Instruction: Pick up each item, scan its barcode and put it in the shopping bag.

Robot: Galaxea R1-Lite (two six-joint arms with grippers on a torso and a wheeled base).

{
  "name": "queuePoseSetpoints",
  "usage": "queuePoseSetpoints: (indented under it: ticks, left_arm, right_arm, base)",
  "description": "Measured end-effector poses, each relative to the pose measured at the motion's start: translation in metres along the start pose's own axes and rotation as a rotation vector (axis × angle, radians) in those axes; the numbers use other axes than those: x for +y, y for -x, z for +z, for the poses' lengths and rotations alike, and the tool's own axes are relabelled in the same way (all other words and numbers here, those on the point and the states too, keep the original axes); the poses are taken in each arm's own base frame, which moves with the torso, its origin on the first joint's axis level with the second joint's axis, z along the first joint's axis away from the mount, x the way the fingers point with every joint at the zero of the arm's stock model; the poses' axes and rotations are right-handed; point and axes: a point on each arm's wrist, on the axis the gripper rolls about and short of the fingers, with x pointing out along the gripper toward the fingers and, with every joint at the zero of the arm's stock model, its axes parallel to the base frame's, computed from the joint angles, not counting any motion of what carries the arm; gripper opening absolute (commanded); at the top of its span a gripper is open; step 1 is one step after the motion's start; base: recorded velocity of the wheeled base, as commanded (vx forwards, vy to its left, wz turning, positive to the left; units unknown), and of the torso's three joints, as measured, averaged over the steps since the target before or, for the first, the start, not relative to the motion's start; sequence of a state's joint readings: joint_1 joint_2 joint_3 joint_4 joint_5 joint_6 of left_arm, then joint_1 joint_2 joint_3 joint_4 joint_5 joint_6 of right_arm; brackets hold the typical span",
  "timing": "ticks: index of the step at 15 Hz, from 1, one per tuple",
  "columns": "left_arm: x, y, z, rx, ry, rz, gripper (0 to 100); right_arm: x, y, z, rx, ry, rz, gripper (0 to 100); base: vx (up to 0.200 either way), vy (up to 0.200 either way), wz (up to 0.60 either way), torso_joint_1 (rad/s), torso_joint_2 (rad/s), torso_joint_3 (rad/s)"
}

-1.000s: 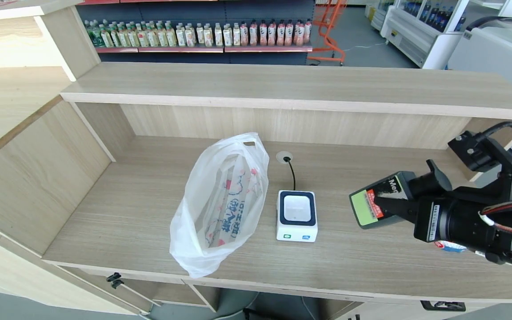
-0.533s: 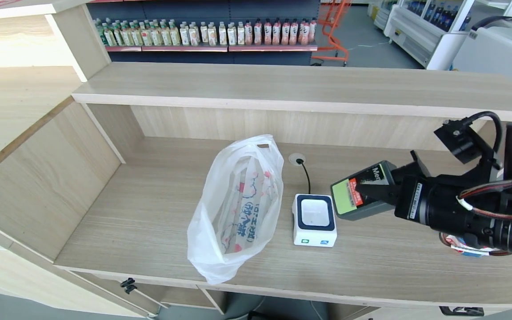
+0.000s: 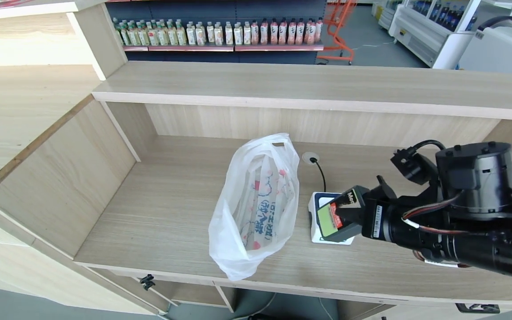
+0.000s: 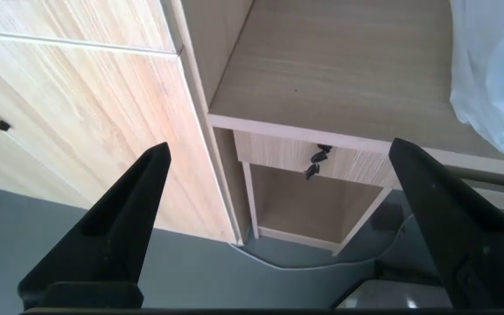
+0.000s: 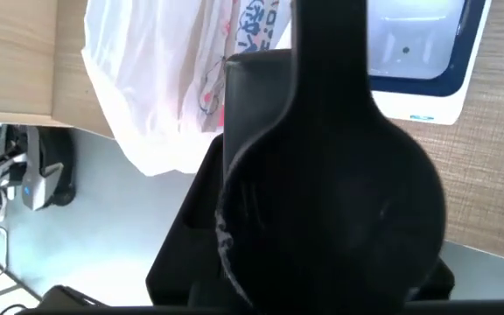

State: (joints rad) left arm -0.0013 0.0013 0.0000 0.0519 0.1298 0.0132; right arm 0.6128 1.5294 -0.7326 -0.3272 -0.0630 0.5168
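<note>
Your right gripper (image 3: 354, 205) is clamped on the dark box (image 3: 327, 220), one finger on each long side. The box hangs in the air above the scanner (image 3: 314, 231), which sits mid-worktop towards the front edge. The box's green and red end points towards the shopping bag (image 3: 256, 209).

This looks like the scanning step, so take your time. From the right wrist, the box (image 5: 261, 79) leaves much of the scanner's window (image 5: 414, 35) in view, which suggests the box is not quite lined up. I cannot tell which face carries the barcode. If nothing reads, roll the wrist slowly to bring another face down towards the window. Keep the box low and level, just off the glass. Don't shift your grip; the hold looks firm.

The bag stands just beside the scanner on its left, with its bottom at the worktop's (image 3: 171, 209) front edge. Its mouth opens upwards and the bag's own print shows inside. The next move is probably short and sideways. Lift the box enough to clear the bag's thin, floppy rim, which could fold under it.

Your left gripper (image 4: 280, 149) points towards the drawer's key (image 4: 318, 162) from well away. Its fingers are wide apart and hold nothing, so it could steady the bag's rim if needed.
</note>
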Motion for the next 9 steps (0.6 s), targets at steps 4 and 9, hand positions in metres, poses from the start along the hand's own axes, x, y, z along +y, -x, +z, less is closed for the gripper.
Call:
queuePoseSetpoints:
  ticks: [4,9]
  left_arm:
    - [0.000,0.000,0.000,0.000,0.000,0.001,100]
    - [0.000,0.000,0.000,0.000,0.000,-0.001,100]
  right_arm:
    - [0.009,-0.036,0.000,-0.008,0.013,0.007,0]
    - [0.018,-0.089,-0.011,-0.028,0.158,0.054,0]
  base:
    - [0.000,0.000,0.00,0.000,0.00,0.000]
    - [0.000,0.000,0.00,0.000,0.00,0.000]
